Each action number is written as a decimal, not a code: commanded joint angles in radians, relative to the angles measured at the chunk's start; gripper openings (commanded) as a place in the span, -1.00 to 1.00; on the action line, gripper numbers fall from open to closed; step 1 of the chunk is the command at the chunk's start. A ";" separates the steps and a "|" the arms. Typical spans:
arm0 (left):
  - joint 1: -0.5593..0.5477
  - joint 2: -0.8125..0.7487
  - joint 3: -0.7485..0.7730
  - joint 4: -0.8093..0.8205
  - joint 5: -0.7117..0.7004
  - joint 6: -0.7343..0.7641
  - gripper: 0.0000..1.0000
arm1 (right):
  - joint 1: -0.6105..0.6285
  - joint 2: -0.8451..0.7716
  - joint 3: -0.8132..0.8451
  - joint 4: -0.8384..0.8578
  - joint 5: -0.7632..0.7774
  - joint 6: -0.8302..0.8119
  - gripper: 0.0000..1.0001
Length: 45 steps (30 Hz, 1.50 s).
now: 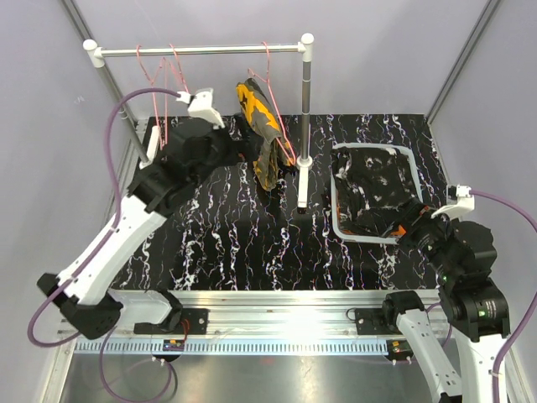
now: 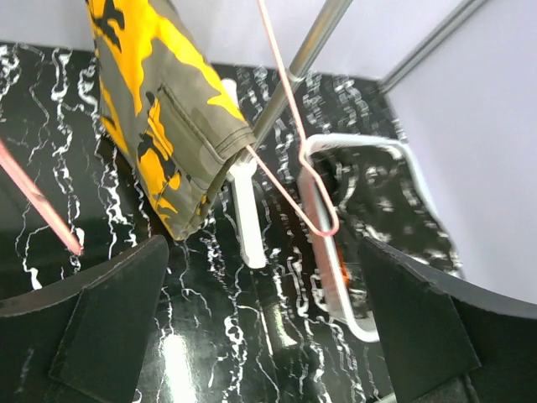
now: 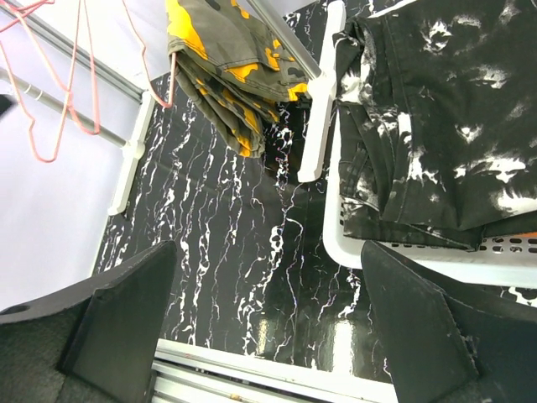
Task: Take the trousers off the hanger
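Marbled table (image 1: 226, 243), camouflage trousers (image 1: 264, 134) on hanger (image 2: 283, 84)

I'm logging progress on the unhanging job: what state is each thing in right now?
Camouflage trousers: hanging on a pink hanger on the rail.
Black speckled trousers: off the hanger, lying in the white basket.
Other pink hangers: empty, on the rail.
Left gripper: open, holding nothing.
Right gripper: open, holding nothing.

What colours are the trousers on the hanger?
The trousers are olive camouflage with orange and black patches; left wrist view.
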 commanded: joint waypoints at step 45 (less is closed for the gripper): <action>-0.090 0.616 0.571 -0.143 -0.514 0.178 -1.00 | -0.003 -0.036 -0.109 0.069 -0.109 0.025 0.99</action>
